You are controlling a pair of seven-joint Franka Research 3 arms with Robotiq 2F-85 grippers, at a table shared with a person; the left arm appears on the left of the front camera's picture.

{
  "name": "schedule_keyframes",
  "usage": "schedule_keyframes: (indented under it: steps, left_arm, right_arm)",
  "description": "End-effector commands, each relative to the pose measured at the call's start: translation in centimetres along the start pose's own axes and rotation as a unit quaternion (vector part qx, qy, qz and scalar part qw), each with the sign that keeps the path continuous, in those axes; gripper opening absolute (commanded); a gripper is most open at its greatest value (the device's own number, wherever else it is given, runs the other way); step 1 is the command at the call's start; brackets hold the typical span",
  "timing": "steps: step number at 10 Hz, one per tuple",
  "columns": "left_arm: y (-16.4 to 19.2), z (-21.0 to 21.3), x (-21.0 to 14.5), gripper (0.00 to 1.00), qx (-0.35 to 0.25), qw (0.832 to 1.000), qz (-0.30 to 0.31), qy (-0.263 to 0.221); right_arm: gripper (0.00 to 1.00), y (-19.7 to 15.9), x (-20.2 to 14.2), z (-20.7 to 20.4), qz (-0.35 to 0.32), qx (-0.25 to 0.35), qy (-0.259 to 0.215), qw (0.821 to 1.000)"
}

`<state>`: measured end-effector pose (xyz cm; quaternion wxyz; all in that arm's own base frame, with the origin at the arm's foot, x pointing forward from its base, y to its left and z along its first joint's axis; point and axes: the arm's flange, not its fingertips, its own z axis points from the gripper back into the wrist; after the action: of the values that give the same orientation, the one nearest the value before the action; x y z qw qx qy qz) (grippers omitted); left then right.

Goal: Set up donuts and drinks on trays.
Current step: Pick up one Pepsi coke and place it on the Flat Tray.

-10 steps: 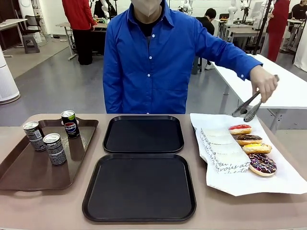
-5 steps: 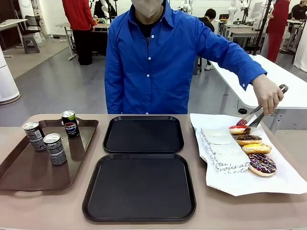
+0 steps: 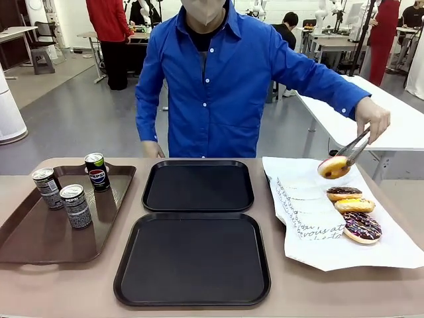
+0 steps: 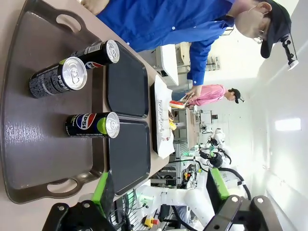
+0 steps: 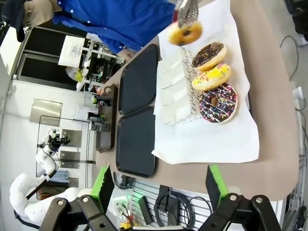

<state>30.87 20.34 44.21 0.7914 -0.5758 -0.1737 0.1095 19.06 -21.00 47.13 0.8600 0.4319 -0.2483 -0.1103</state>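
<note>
Held left hand (image 4: 159, 192) and right hand (image 5: 158, 187) spread apart, gripping nothing. Watched the person's tongs (image 3: 354, 147) lift one donut (image 3: 333, 167) clear of the paper (image 3: 318, 228), where it lay a moment earlier: first serving begun, both black trays (image 3: 197, 187) bare. Noted three drinks (image 3: 74, 204) upright on the brown tray (image 3: 16, 225), tan surface (image 3: 298, 291), other tables (image 3: 397, 132) and people (image 3: 109, 26) beyond.

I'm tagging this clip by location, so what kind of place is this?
Probably a lab or workshop hall staged as a snack counter: long white worktables and bare grey floor behind, while the near table holds black trays, iced donuts on paper and drink cans.
</note>
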Motion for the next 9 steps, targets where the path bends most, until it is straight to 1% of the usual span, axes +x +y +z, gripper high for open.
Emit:
schedule_keyframes:
  steps: [1, 2, 3, 4, 5, 6, 7, 9]
  left_arm:
    - [-1.5, -1.1, 0.0, 1.0, 0.039, 0.999, -0.012, 0.016]
    - [-3.2, -1.6, -0.2, 1.0, 0.066, 0.997, -0.023, 0.02]
    - [-5.4, -1.9, -0.2, 1.0, 0.107, 0.993, -0.036, 0.014]
    - [-7.9, -2.6, 0.3, 1.0, 0.15, 0.987, -0.051, 0.026]
    - [-10.5, -3.8, 0.5, 1.0, 0.202, 0.977, -0.063, 0.042]
    - [-13.2, -5.5, 0.8, 1.0, 0.27, 0.958, -0.074, 0.065]
    - [-15.3, -7.3, 1.0, 1.0, 0.329, 0.938, -0.087, 0.07]
    - [-18.0, -12.2, 0.7, 1.0, 0.395, 0.906, -0.109, 0.104]
  right_arm:
    - [1.0, -0.1, 0.2, 0.0, 0.007, 0.009, -0.002, 1.0]
    - [1.0, -0.1, 0.2, 0.0, 0.007, 0.009, -0.002, 1.0]
    - [1.0, -0.1, 0.2, 0.0, 0.007, 0.009, -0.002, 1.0]
    - [1.0, -0.1, 0.2, 0.0, 0.007, 0.009, -0.002, 1.0]
    - [1.0, -0.1, 0.2, 0.0, 0.007, 0.009, -0.002, 1.0]
    - [1.0, -0.1, 0.2, 0.0, 0.007, 0.009, -0.002, 1.0]
    - [1.0, -0.1, 0.2, 0.0, 0.007, 0.009, -0.002, 1.0]
    - [1.0, -0.1, 0.2, 0.0, 0.007, 0.009, -0.002, 1.0]
